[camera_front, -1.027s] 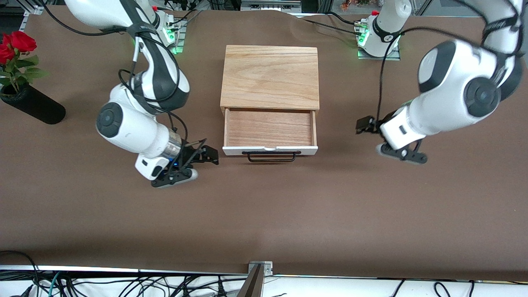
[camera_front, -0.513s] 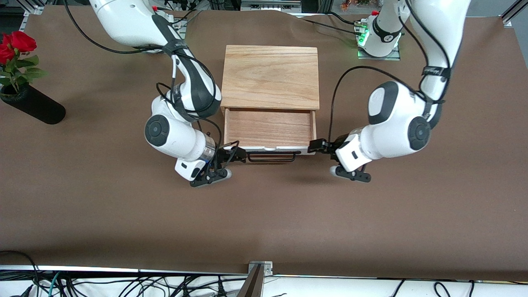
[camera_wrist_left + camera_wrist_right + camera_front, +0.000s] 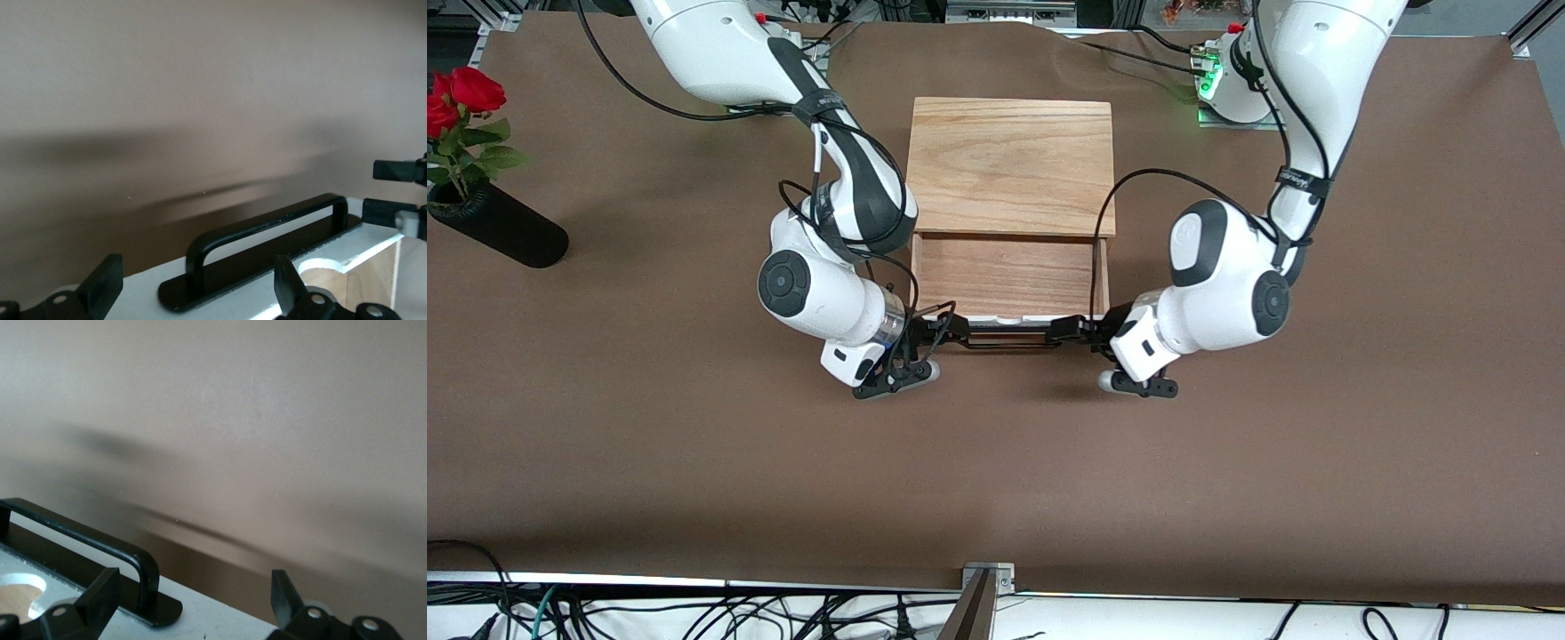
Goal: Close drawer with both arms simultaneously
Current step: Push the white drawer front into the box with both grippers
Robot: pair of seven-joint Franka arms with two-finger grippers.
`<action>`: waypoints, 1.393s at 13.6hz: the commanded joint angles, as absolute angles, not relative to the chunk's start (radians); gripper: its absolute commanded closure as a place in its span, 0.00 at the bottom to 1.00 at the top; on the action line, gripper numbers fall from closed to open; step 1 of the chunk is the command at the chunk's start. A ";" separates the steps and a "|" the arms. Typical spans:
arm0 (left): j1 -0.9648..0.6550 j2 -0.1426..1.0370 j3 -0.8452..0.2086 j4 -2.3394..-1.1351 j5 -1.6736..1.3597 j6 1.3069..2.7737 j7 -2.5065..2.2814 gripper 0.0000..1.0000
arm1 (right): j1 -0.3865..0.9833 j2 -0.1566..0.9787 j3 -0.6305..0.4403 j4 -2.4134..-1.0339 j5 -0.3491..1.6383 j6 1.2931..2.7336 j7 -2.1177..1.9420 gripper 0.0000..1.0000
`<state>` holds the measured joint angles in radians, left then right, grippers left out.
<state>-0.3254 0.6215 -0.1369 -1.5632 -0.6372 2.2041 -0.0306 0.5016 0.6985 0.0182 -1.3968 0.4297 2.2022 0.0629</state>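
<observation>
The drawer [image 3: 1005, 276] stands pulled out of the wooden box [image 3: 1009, 164], its white front panel [image 3: 1009, 321] and black bar handle [image 3: 1009, 343] facing the front camera. My right gripper [image 3: 950, 331] is open at the panel's end toward the right arm, level with the handle. My left gripper [image 3: 1069, 331] is open at the panel's other end. In the left wrist view the left gripper [image 3: 197, 273] straddles the white panel [image 3: 127, 297] and one handle [image 3: 267, 230] foot. The right wrist view shows the right gripper [image 3: 195, 583] over the panel [image 3: 213, 617] beside the handle [image 3: 80, 533]. Neither holds anything.
A black vase [image 3: 503, 233] with red roses [image 3: 463, 93] lies near the table edge at the right arm's end. The brown table cover [image 3: 996, 462] stretches bare toward the front camera. The right gripper's fingers [image 3: 400, 170] show far off in the left wrist view.
Both arms have swung inward from the table's sides, bringing each gripper to an end of the drawer's front panel. The drawer stays about as far out.
</observation>
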 commanded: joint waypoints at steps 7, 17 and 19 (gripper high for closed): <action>-0.330 0.634 -0.132 -1.580 -0.664 2.079 -0.014 0.00 | 0.528 0.718 0.029 -1.374 0.495 2.129 0.100 0.00; -0.287 0.640 -0.130 -1.574 -0.657 1.679 -0.006 0.00 | 0.560 0.716 0.029 -1.379 0.494 1.987 0.189 0.00; -0.275 0.640 -0.130 -1.572 -0.653 1.619 -0.006 0.00 | 0.560 0.715 0.029 -1.379 0.495 1.945 0.189 0.00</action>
<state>-0.3031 0.6841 -0.1341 -1.4946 -0.6553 1.8306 -0.0262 0.5573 0.7067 0.0294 -1.3951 0.4824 2.0154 0.1848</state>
